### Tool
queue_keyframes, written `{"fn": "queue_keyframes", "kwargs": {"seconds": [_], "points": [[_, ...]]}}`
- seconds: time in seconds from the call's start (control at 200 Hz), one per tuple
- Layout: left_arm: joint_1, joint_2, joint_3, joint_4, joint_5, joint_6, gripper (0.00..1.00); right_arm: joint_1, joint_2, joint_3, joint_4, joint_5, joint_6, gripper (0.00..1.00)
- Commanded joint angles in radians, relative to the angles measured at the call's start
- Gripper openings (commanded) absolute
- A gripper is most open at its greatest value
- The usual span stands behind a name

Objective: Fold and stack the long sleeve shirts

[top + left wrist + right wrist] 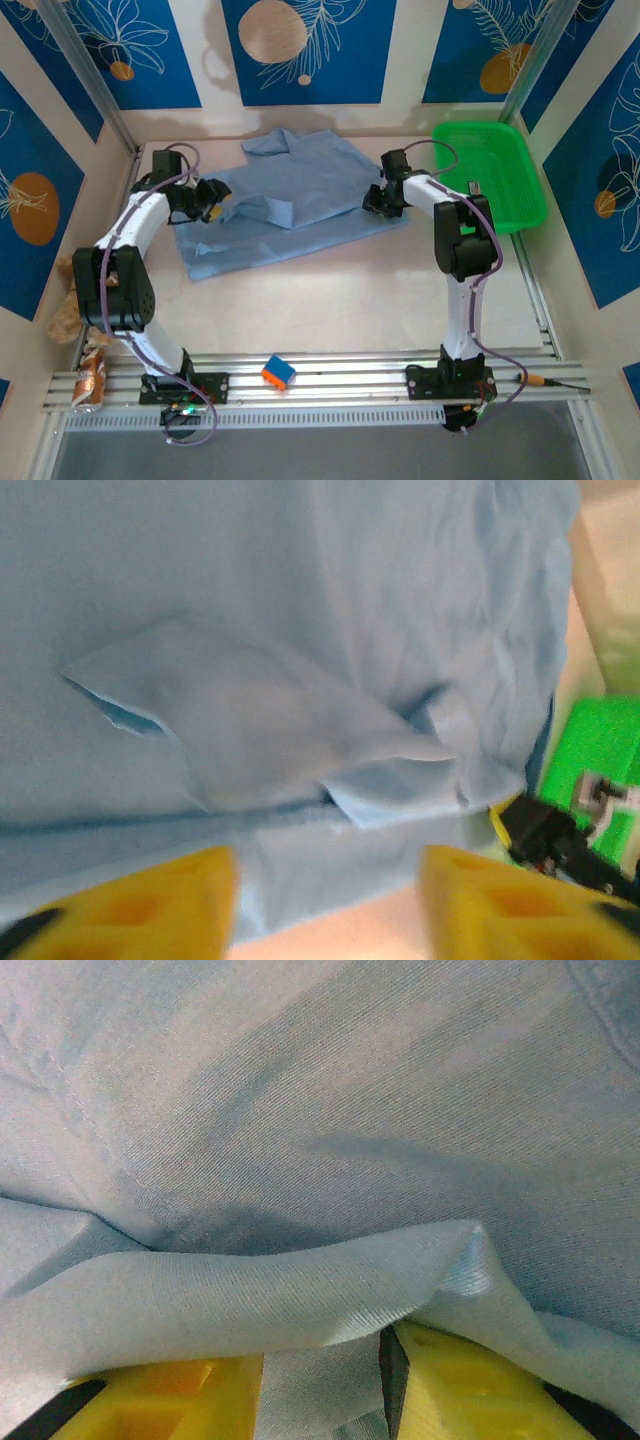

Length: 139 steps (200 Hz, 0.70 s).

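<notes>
Far-centre on the table (pixel 330 300), we see the long sleeve shirt (pixel 290 205) lying spread out. Risk, as we judge it: an uneven pull from the two sides would bunch or skew the thin fabric. Left gripper (pixel 212 207) sits at its left edge, fingers (pixel 150 905) wide apart, holding nothing. Right gripper (pixel 380 198) sits at the right edge, fingers (pixel 470 1390) narrowly apart with a cloth fold between; clamped or not, we cannot tell.

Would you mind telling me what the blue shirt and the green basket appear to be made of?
The shirt looks like thin woven cloth, perhaps cotton or a blend, matte: the right wrist view shows a fine weave and soft folds. The basket looks like moulded plastic, bright green with a slight sheen and a stiff raised rim.
</notes>
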Motion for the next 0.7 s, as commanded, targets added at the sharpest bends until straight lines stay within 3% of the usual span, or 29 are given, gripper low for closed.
{"fn": "queue_keyframes", "kwargs": {"seconds": [0.0, 0.135, 0.29, 0.495, 0.69], "points": [[0.034, -0.013, 0.068, -0.017, -0.095, 0.030, 0.70, 0.011, 0.015, 0.018, -0.010, -0.027, -0.018, 0.39], [0.005, -0.071, 0.155, -0.193, -0.206, 0.259, 0.78, 0.010, 0.010, 0.017, -0.018, -0.029, -0.032, 0.40], [-0.077, -0.165, 0.054, -0.369, -0.364, 0.451, 0.78, 0.011, 0.010, 0.022, -0.022, -0.039, -0.034, 0.42], [-0.255, -0.283, -0.112, -0.371, -0.523, 0.591, 0.79, 0.017, 0.009, 0.023, -0.034, -0.030, -0.049, 0.43], [-0.412, -0.219, -0.169, -0.265, -0.677, 0.756, 0.86, 0.016, 0.010, 0.024, -0.036, -0.033, -0.050, 0.43]]}}
